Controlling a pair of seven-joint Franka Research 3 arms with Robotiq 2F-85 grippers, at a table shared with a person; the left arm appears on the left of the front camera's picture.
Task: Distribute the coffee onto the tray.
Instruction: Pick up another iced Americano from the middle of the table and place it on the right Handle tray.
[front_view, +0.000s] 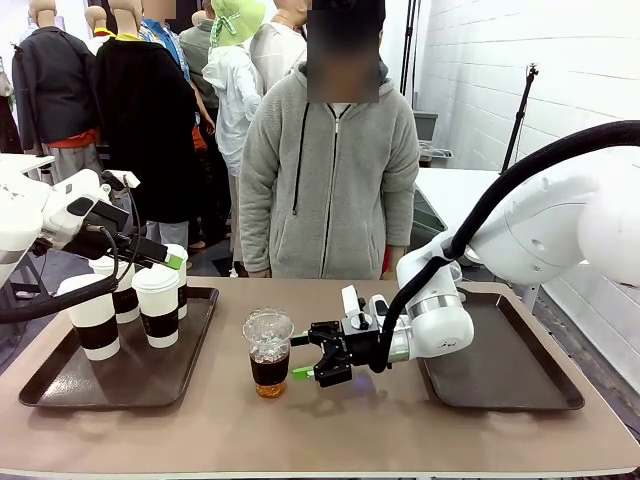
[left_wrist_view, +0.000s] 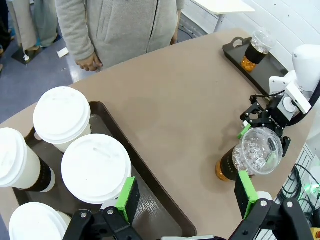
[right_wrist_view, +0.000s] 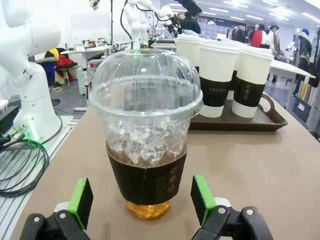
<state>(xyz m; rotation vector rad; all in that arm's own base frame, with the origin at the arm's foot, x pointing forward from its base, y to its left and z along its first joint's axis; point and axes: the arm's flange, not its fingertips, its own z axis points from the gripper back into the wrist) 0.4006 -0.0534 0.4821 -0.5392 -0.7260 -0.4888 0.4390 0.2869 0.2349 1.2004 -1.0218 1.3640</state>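
One iced coffee cup (front_view: 269, 352) stands on bare table between the trays. Right gripper (front_view: 298, 356) is spread beside it. Thin, slippery plastic; sleeve band is judged best grip.

Materials and finish: clear plastic, matt paper, glossy tray.
Iced coffee cup (right_wrist_view: 145, 135) is showing clear, ribbed glossy plastic with a dark matt sleeve; paper cups (left_wrist_view: 96, 168) are wearing smooth matt white lids; left tray (left_wrist_view: 155, 214) is glinting as dark glossy plastic; worktop (left_wrist_view: 185, 115) is looking matt brown and smooth; green pads (right_wrist_view: 80, 202) are looking rubbery.
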